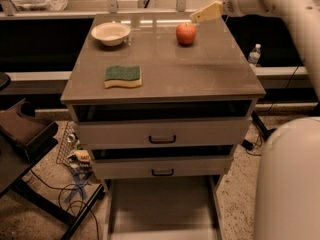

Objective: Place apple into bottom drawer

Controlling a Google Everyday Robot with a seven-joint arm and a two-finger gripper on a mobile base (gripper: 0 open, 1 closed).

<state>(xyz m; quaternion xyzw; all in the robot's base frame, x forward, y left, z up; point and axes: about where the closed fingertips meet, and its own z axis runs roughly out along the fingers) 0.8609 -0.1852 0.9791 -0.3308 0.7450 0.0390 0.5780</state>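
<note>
Hovering hand (196, 18) nr apple (186, 33), cabinet top (200, 74)

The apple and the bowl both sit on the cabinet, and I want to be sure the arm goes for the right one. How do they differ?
The apple is red and round; the bowl is white, open-topped and wider. The apple sits back right, the bowl back left. The gripper hovers just by the apple's upper right, far from the bowl. Both rest on the cabinet top near its back edge.
</note>
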